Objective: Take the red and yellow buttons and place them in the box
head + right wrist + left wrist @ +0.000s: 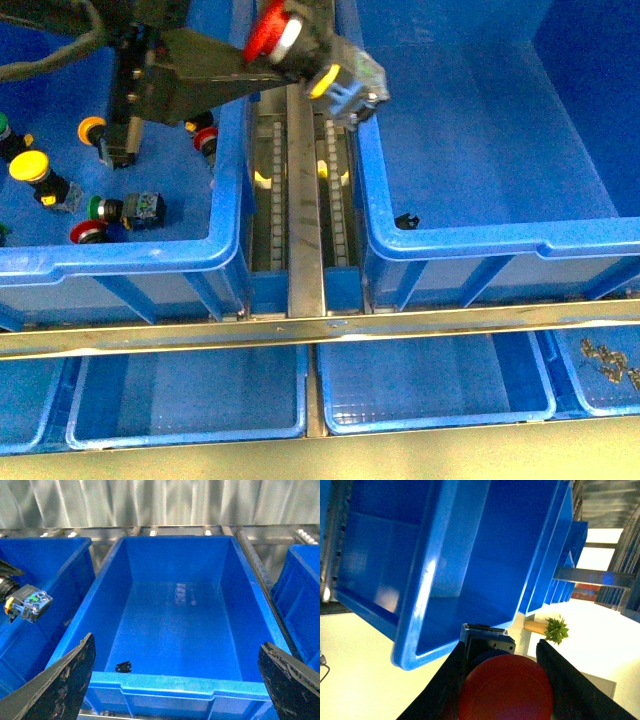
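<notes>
My left gripper [297,45] is shut on the red button [268,32], held high with its grey block body over the left rim of the box [480,243]. In the left wrist view the red cap [506,690] fills the space between the dark fingers [450,680] of the left gripper [504,677]. More buttons lie in the left crate [120,255]: a yellow one [30,167], an orange-yellow one [92,128] and red ones [205,136] [88,232]. My right gripper [177,680] stands open before the box's near rim [165,686], holding nothing.
A small black part [405,220] lies on the box floor near the front left corner. A green-capped button [128,209] lies among the others. A metal roller track [303,200] runs between the two crates. Shallow blue trays [190,400] line the front.
</notes>
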### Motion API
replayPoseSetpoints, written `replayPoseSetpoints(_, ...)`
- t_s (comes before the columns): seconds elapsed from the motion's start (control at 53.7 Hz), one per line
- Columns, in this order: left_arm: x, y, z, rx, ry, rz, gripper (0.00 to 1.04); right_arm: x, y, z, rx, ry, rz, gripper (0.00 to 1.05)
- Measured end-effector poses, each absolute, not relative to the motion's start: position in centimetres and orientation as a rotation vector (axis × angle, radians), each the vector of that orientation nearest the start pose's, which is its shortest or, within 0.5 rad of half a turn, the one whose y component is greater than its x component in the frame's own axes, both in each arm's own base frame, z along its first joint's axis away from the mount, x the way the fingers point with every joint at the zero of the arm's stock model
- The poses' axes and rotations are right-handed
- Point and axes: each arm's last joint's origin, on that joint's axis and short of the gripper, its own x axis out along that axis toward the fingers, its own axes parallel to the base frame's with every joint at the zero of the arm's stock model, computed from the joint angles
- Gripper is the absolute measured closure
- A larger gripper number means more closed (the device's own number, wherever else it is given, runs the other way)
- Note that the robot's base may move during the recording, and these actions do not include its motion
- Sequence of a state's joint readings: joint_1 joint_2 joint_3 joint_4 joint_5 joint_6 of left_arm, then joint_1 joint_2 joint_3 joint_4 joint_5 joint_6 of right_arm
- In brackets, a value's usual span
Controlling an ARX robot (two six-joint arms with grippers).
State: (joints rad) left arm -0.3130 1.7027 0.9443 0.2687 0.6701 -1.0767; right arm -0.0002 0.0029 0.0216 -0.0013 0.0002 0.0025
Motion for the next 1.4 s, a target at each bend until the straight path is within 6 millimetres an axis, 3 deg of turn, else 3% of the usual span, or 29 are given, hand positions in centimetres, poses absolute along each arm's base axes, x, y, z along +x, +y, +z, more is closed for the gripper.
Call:
replayPoseSetpoints(0.167, 32.7, -15.8, 20.4, -1.05, 0.985, -0.632, 0.71, 9.7, 0.0, 17.1, 0.002, -0.017, 0.0, 0.07)
replayPoseSetpoints(0.372, 33.8, -17.6, 20.8, -1.051, 0.964, -0.621, 0.71, 9.7, 0.0, 17.0, 0.002, -0.017, -0.001, 0.07)
replayPoseSetpoints(0.447, 34.1, -18.3, 20.6, -1.045, 0.969, -0.619, 0.71, 9.9, 0.3, 16.7, -0.108, 0.179, -0.011, 0.07)
replayPoseSetpoints(0.521, 34.3, -18.9, 20.6, -1.038, 0.978, -0.616, 0.71, 11.7, 1.5, 16.9, -0.279, 0.267, 0.112, 0.07)
replayPoseSetpoints(0.763, 34.6, -20.4, 21.7, -1.021, 0.964, -0.649, 0.71, 18.1, 5.7, 16.5, -0.565, 0.167, 0.349, 0.07)
replayPoseSetpoints(0.986, 34.5, -20.6, 21.7, -1.022, 0.963, -0.647, 0.71, 21.7, 6.5, 15.2, -0.661, 0.162, 0.311, 0.07)
replayPoseSetpoints(1.396, 34.5, -20.7, 21.7, -1.039, 0.97, -0.634, 0.71, 27.2, 7.6, 16.3, -0.708, 0.091, 0.208, 0.07)
